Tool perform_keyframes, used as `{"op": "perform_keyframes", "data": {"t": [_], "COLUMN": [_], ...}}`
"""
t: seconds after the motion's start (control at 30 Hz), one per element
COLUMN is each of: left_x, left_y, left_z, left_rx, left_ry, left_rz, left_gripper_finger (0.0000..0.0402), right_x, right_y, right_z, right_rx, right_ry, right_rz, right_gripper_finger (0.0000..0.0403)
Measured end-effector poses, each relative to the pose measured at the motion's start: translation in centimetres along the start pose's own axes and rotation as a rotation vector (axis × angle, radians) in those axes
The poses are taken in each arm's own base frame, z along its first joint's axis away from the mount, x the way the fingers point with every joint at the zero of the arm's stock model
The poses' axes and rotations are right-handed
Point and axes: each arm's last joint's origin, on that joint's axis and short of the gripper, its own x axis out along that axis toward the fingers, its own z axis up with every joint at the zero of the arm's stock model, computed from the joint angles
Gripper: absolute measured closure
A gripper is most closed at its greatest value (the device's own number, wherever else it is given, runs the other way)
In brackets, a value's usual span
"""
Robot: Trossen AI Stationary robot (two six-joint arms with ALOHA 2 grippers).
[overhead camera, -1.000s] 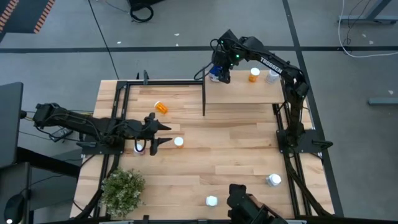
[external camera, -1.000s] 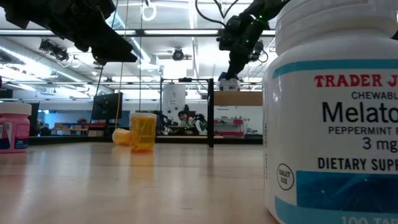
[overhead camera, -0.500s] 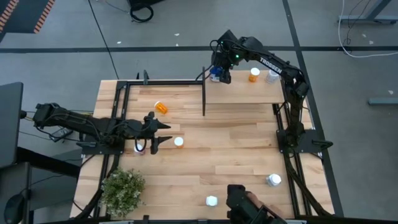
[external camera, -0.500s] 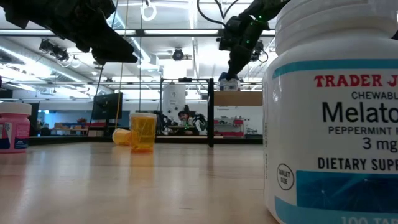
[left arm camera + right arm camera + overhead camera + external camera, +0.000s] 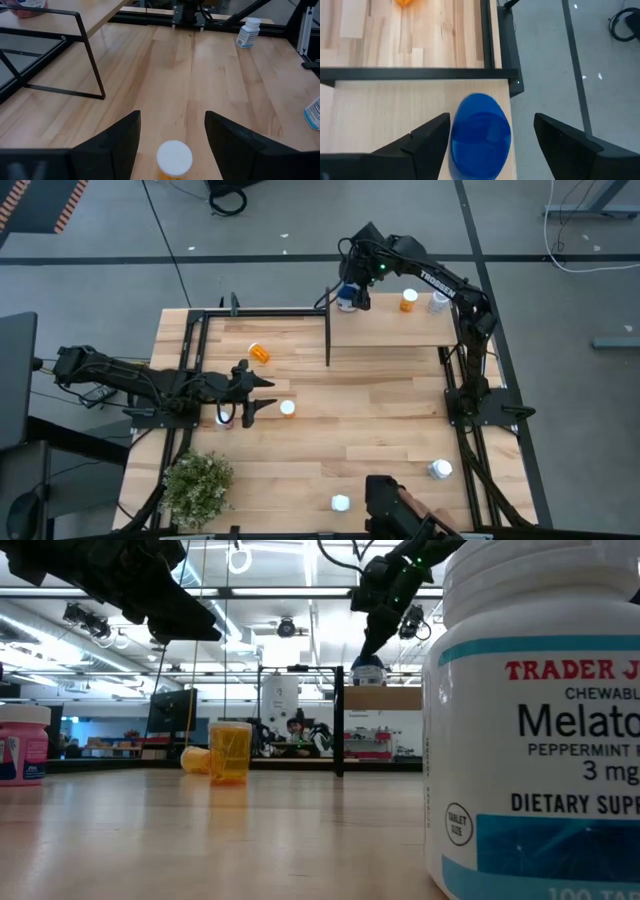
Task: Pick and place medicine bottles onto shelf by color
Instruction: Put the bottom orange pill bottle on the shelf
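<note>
Where the shelf [image 5: 395, 330] meets its black upright edge, the right claw [image 5: 352, 292] hangs over the far corner with its fingers [image 5: 427, 140] spread. The blue bottle [image 5: 480, 135] stands on the light-wood panel directly under it, between the two fingers but clear of both, with a gap showing on each side in the right wrist view. From the low camera the bottle's cap [image 5: 367, 667] sits just below the fingertips, resting on the shelf. Farther along the same shelf stand an orange bottle [image 5: 408, 301] and, just beside it, a white bottle [image 5: 437, 303].

The left claw [image 5: 258, 395] waits well above the worktop [image 5: 380, 420] near the left frame, its fingers [image 5: 112, 145] apart and pinching nothing. A white-capped orange bottle [image 5: 174, 159] stands upright below and beyond them without touching either; from above it shows as a white cap just in front of the claw. A pinkish bottle [image 5: 224, 417] stands near that arm's wrist.

Another orange bottle [image 5: 259, 352] lies tipped on its side inside the open black frame on the worktop's far left. Two more white bottles stand at the near edge, one [image 5: 340, 502] toward the middle and one [image 5: 439, 469] closer to the right arm's base. A potted plant [image 5: 198, 485] occupies the near left corner.
</note>
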Motion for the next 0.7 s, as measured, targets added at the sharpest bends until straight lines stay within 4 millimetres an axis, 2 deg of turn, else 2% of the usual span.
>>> {"op": "perform_keyframes", "data": {"t": [0.23, 0.37, 0.53, 0.7], "left_x": [0.0, 0.0, 0.1, 0.7], "left_y": [0.0, 0.2, 0.2, 0.3], "left_z": [0.0, 0.0, -0.6, -1.2], "left_rx": [-0.002, -0.028, -0.018, -0.018], "left_ry": [-0.001, -0.009, 0.053, 0.102], "left_rz": [0.003, 0.056, 0.058, 0.098], "left_gripper_finger": [0.0173, 0.0173, 0.0173, 0.0172], "right_x": [-2.7, -4.2, -4.0, -3.8], "right_y": [0.8, 2.5, 6.9, 12.4], "right_z": [2.5, 4.4, 6.1, 7.7], "right_rx": [0.047, 0.1, 0.149, 0.071], "right_ry": [-0.091, -0.137, -0.093, -0.049], "right_rz": [-0.042, -0.028, 0.083, 0.195], "right_gripper_finger": [0.0105, 0.0105, 0.0105, 0.0105]}}
